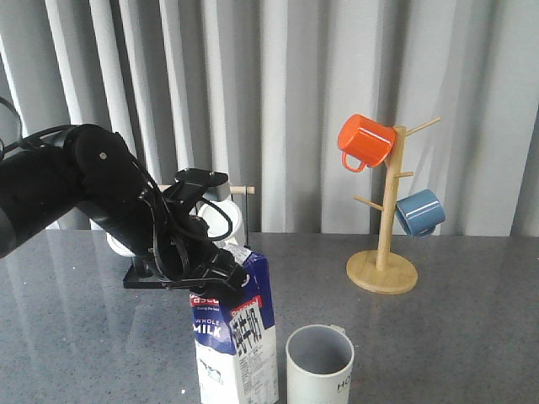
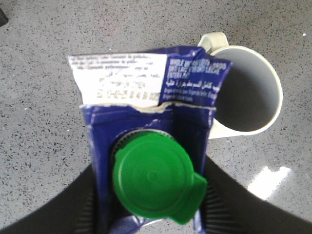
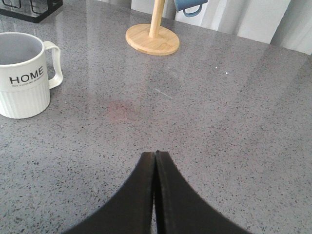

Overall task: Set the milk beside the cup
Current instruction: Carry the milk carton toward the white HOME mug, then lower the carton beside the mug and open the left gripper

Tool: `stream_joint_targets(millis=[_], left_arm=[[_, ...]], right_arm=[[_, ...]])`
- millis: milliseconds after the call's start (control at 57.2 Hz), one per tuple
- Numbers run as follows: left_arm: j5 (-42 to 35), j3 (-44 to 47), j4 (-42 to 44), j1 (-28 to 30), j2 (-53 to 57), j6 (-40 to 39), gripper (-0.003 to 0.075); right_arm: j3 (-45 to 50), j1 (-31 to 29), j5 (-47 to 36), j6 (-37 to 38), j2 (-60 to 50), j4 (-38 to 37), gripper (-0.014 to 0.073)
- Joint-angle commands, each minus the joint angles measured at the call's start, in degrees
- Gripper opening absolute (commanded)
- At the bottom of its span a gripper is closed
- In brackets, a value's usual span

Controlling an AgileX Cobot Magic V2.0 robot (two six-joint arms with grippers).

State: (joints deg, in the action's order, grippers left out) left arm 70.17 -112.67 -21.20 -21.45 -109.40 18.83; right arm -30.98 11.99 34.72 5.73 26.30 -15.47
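Observation:
The milk (image 1: 236, 337) stands upright at the front of the table, blue above and white below; its foot is cut off by the picture edge. My left gripper (image 1: 221, 271) is opening around its gable top. In the left wrist view my left gripper (image 2: 148, 163) has one finger on each side of the carton (image 2: 146, 122), level with the green cap (image 2: 152, 178). The cup (image 1: 320, 364) stands just right of the milk, close beside it; it also shows in the left wrist view (image 2: 265, 83). In the right wrist view the cup (image 3: 23, 80) shows "HOME". My right gripper (image 3: 155, 154) is shut and empty above bare table.
A wooden mug tree (image 1: 383, 271) stands at the back right with an orange mug (image 1: 365, 141) and a blue mug (image 1: 419, 212). A black rack (image 1: 152, 278) with white plates (image 1: 223, 220) is behind my left arm. The grey speckled table (image 3: 219, 112) lies under my right gripper.

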Motion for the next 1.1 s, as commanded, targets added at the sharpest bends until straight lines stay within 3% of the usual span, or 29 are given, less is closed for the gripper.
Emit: stream_joint_targets(millis=[0,87,227,1085], left_arm=[[-0.5,-1.6,-2.0,-0.3,2.9,-0.7,0.0447],[0.0,-1.6,-2.0,-0.3,2.9,-0.7,0.0525],[0.5,-1.6,-2.0,-0.3,2.9,-0.7,0.0586],[1.4,-5.5,1.7,-0.3,9.9,-2.8,0.0587]], right_arm=[[-1.5,-0.2,-3.7,-0.4,0.3,-0.7,-0.0009],[-1.5,-0.2,-3.7,-0.4,0.3,-0.7,-0.0009],[-1.5,-0.2,-3.7,-0.4,0.3,-0.7,-0.0009],[-1.5,-0.2,-3.7,-0.4,0.3,-0.8,-0.0009]])
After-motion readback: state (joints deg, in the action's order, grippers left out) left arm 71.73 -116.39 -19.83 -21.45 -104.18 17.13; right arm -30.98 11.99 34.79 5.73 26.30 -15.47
